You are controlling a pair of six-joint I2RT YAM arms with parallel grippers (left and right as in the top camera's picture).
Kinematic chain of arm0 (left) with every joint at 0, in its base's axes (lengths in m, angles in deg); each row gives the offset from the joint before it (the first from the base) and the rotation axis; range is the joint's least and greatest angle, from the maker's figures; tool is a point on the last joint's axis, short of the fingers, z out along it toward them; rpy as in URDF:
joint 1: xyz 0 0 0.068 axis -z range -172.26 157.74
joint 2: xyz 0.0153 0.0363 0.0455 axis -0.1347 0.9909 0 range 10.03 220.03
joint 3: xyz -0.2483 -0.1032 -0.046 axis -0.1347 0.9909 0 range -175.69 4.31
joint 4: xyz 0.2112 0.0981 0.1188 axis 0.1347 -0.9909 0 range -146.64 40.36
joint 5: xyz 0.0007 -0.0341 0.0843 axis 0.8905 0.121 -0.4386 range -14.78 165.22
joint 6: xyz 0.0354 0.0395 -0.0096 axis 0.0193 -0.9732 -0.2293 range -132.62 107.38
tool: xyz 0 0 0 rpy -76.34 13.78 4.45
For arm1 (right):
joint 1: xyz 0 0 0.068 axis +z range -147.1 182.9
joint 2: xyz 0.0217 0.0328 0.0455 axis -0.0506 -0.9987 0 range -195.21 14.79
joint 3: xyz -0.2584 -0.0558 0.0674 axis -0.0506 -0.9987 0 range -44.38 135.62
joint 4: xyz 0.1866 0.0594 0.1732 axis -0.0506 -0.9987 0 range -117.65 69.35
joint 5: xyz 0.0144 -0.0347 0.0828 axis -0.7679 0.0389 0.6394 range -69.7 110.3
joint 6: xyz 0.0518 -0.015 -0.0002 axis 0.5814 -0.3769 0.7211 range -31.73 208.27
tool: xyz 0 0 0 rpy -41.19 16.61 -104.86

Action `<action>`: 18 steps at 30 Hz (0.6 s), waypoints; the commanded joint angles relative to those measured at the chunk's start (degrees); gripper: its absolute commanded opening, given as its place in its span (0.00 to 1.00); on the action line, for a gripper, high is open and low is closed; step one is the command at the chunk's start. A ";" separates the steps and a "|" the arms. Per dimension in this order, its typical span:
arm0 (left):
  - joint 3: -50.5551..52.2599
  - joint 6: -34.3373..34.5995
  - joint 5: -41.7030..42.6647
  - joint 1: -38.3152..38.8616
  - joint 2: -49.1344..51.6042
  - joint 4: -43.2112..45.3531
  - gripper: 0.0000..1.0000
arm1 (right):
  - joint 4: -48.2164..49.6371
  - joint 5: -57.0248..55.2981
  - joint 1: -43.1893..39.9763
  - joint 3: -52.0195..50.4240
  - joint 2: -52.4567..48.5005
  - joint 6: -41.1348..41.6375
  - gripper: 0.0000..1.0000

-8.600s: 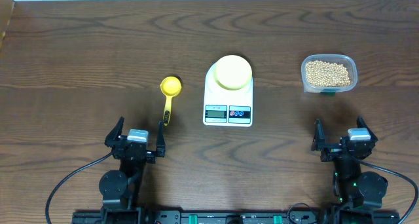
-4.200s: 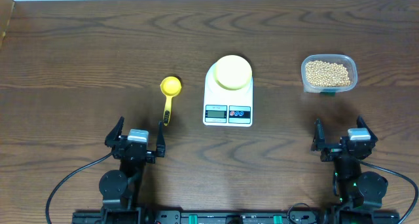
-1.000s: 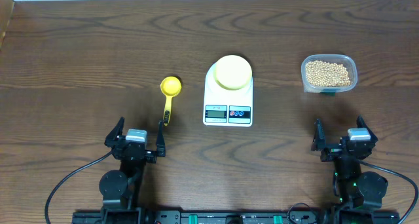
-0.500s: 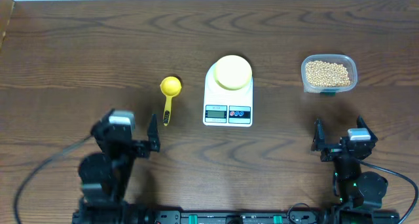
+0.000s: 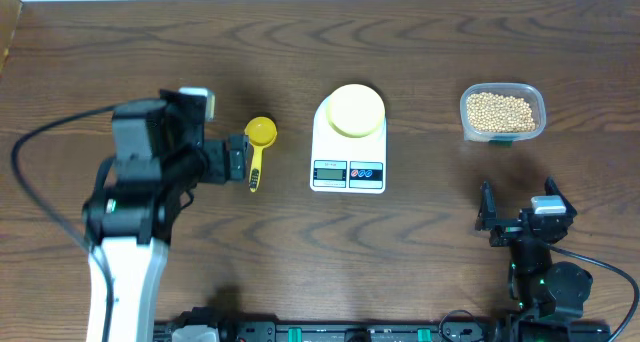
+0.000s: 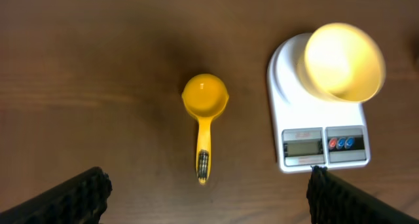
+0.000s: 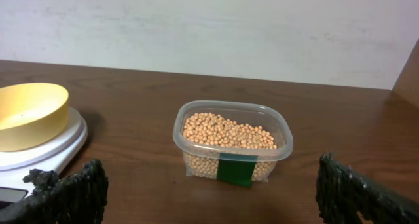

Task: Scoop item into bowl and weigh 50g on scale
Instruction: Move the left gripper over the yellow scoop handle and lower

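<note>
Just a dark brown wood-grain surface with wavy grain running across it, backed by a plain off-white wall along the far edge, evenly lit.

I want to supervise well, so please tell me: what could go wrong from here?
1. The yellow measuring scoop lies flat; the open left gripper above it may push its thin handle aside instead of gripping it.
2. The soybeans sit in the clear container beyond the scale, so a carried scoop may knock the pale yellow bowl off it.
</note>
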 commanded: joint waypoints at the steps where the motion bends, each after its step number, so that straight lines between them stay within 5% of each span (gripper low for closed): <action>1: -1.07 0.92 0.81 -0.28 4.92 -0.57 0.97 | -0.24 -0.04 0.33 -0.07 0.33 -0.09 0.99; 18: -1.05 0.90 15.15 -0.22 26.80 -0.94 0.98 | -0.24 -0.04 0.33 -0.07 0.33 -0.09 0.99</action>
